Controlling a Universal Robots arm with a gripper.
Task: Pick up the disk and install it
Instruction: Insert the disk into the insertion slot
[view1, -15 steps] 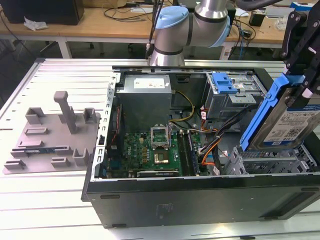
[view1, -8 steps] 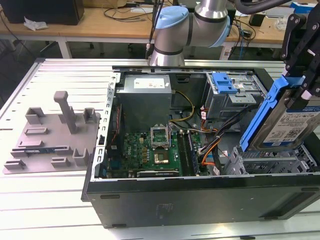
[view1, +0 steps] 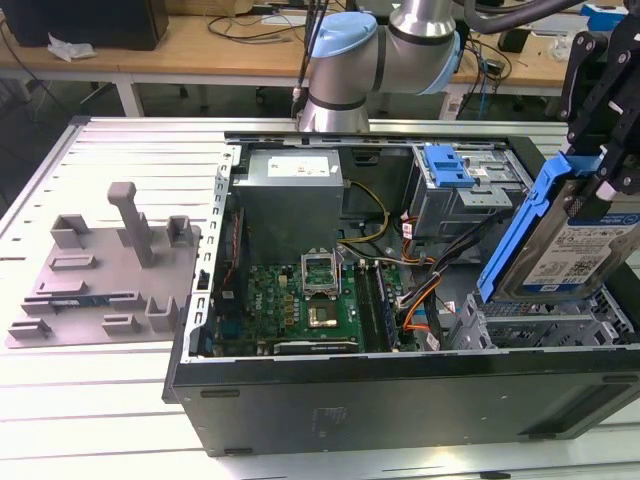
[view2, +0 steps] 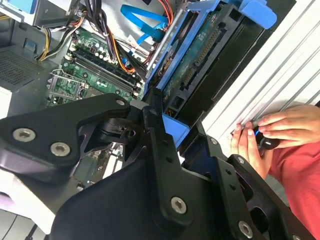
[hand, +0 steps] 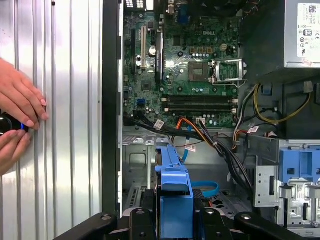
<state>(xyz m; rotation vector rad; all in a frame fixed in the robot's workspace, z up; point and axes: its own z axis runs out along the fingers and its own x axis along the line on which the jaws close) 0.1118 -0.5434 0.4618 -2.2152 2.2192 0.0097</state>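
Note:
The disk (view1: 580, 250), a silver drive with a white-and-blue label in a bright blue carrier frame, hangs tilted on edge over the metal drive cage (view1: 540, 322) at the exterior view's right end of the open computer case (view1: 400, 395). My gripper (view1: 603, 165) is half open around the disk's upper end, black fingers on either side of the frame. In the second wrist view the disk (view2: 200, 65) shows its underside beyond my gripper (view2: 172, 131). In the first wrist view the blue frame (hand: 172, 192) stands edge-on between the fingers (hand: 142, 217), above the case floor.
Inside the case lie the motherboard (view1: 300, 300), power supply (view1: 290, 190), loose cables (view1: 430, 290) and a second bay with a blue latch (view1: 447, 165). A grey fixture (view1: 100, 270) sits at the exterior view's left. A person's hands (hand: 17, 110) rest beside the case.

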